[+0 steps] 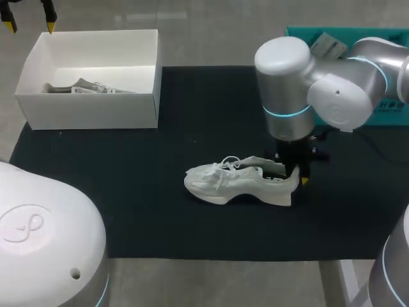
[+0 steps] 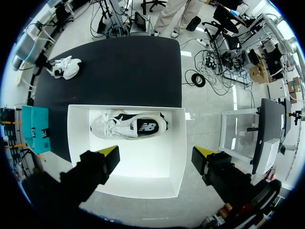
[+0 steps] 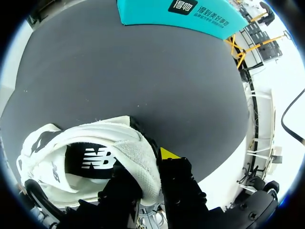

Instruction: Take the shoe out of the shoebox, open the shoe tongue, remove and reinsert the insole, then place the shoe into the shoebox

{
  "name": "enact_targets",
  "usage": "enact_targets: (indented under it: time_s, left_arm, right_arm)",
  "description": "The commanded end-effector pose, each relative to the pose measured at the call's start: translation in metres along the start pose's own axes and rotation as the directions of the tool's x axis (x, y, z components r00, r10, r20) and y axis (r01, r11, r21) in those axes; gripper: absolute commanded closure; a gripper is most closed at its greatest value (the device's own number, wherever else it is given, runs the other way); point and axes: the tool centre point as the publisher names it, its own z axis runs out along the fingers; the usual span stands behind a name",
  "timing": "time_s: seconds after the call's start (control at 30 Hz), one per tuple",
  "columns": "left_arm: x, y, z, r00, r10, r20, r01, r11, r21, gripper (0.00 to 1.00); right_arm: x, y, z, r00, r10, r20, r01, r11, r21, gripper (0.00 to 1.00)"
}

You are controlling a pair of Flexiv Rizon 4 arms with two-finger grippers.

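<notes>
A white shoe (image 1: 239, 183) lies on its sole on the black mat (image 1: 192, 102), toe toward the shoebox side. My right gripper (image 1: 293, 171) is shut on its heel collar. In the right wrist view one finger is inside the shoe (image 3: 95, 143) and the other outside the heel, with my right gripper (image 3: 150, 176) pinching the padded rim; the dark insole shows inside. The white shoebox (image 1: 96, 112) stands at the mat's far left corner with a second white shoe (image 1: 89, 87) in it. My left gripper (image 1: 29, 25) hangs open above the shoebox (image 2: 143, 171), and the boxed shoe (image 2: 128, 125) lies ahead of its fingers.
A teal box (image 1: 390, 107) sits at the far right of the table, partly hidden by my right arm. The black mat spreads wide between the shoebox and the shoe.
</notes>
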Motion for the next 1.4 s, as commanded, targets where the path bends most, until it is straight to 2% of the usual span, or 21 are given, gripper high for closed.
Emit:
enact_targets:
  time_s: [0.03, 0.07, 0.1, 0.13, 0.3, 0.43, 0.53, 0.6, 0.67, 0.73, 0.8, 0.87, 1.0, 1.13, 1.2, 1.3, 1.4]
  left_arm:
    - [0.0, 0.0, 0.0, 1.0, 0.001, -0.001, -0.001, 1.0, 0.0, 0.0]
    - [0.0, 0.0, 0.0, 1.0, 0.001, -0.001, -0.001, 1.0, 0.0, 0.0]
    - [0.0, 0.0, 0.0, 1.0, 0.001, -0.001, -0.001, 1.0, 0.0, 0.0]
    - [0.0, 0.0, 0.0, 1.0, 0.001, -0.001, -0.001, 1.0, 0.0, 0.0]
    - [0.0, 0.0, 0.0, 1.0, 0.001, -0.001, -0.001, 1.0, 0.0, 0.0]
    - [0.0, 0.0, 0.0, 1.0, 0.001, -0.001, -0.001, 1.0, 0.0, 0.0]
    - [0.0, 0.0, 0.0, 1.0, 0.001, -0.001, -0.001, 1.0, 0.0, 0.0]
    - [0.0, 0.0, 0.0, 1.0, 0.001, -0.001, -0.001, 1.0, 0.0, 0.0]
    - [0.0, 0.0, 0.0, 1.0, 0.001, -0.001, -0.001, 1.0, 0.0, 0.0]
    - [0.0, 0.0, 0.0, 1.0, 0.001, -0.001, -0.001, 1.0, 0.0, 0.0]
    - [0.0, 0.0, 0.0, 1.0, 0.001, -0.001, -0.001, 1.0, 0.0, 0.0]
    - [0.0, 0.0, 0.0, 1.0, 0.001, -0.001, -0.001, 1.0, 0.0, 0.0]
    - [0.0, 0.0, 0.0, 1.0, 0.001, -0.001, -0.001, 1.0, 0.0, 0.0]
    - [0.0, 0.0, 0.0, 1.0, 0.001, -0.001, -0.001, 1.0, 0.0, 0.0]
    - [0.0, 0.0, 0.0, 1.0, 0.001, -0.001, -0.001, 1.0, 0.0, 0.0]
    - [0.0, 0.0, 0.0, 1.0, 0.001, -0.001, -0.001, 1.0, 0.0, 0.0]
    - [0.0, 0.0, 0.0, 1.0, 0.001, -0.001, -0.001, 1.0, 0.0, 0.0]
  right_arm:
    - [0.004, 0.002, 0.006, 1.0, 0.006, -0.001, -0.006, 1.0, 0.024, 1.0]
    - [0.003, 0.002, 0.006, 1.0, 0.012, -0.002, -0.012, 0.999, 0.031, 0.78]
    - [0.001, 0.002, 0.005, 1.0, 0.014, -0.003, -0.014, 0.999, 0.032, 0.15]
    - [0.0, 0.001, 0.002, 1.0, 0.025, 0.0, -0.025, 0.999, 0.037, 0.0]
    - [-0.006, -0.001, -0.023, 0.999, 0.046, 0.013, -0.046, 0.999, 0.026, 0.0]
    - [-0.012, -0.001, -0.055, 0.999, 0.02, -0.031, -0.021, 0.999, -0.044, 0.0]
    - [-0.013, 0.0, -0.076, 0.985, -0.113, -0.131, 0.098, 0.989, -0.115, 0.0]
    - [-0.013, 0.003, -0.089, 0.942, -0.256, -0.219, 0.217, 0.958, -0.187, 0.0]
    - [-0.012, 0.004, -0.1, 0.853, -0.429, -0.297, 0.347, 0.892, -0.29, 0.0]
    - [-0.013, 0.006, -0.107, 0.7, -0.611, -0.37, 0.46, 0.782, -0.42, 0.0]
    - [-0.013, 0.008, -0.112, 0.579, -0.711, -0.4, 0.5, 0.697, -0.514, 0.0]
    - [-0.011, 0.009, -0.116, 0.49, -0.787, -0.375, 0.536, 0.612, -0.582, 0.0]
    - [-0.005, 0.004, -0.124, 0.288, -0.916, -0.28, 0.609, 0.4, -0.685, 0.0]
    - [-0.001, 0.002, -0.128, 0.096, -0.961, -0.258, 0.646, 0.257, -0.719, 0.0]
    - [-0.001, 0.003, -0.13, 0.032, -0.974, -0.226, 0.67, 0.188, -0.718, 0.0]
    - [0.002, 0.002, -0.134, -0.026, -0.98, -0.197, 0.711, 0.12, -0.692, 0.0]
    - [0.005, -0.004, -0.136, -0.113, -0.987, -0.116, 0.772, -0.014, -0.635, 0.0]
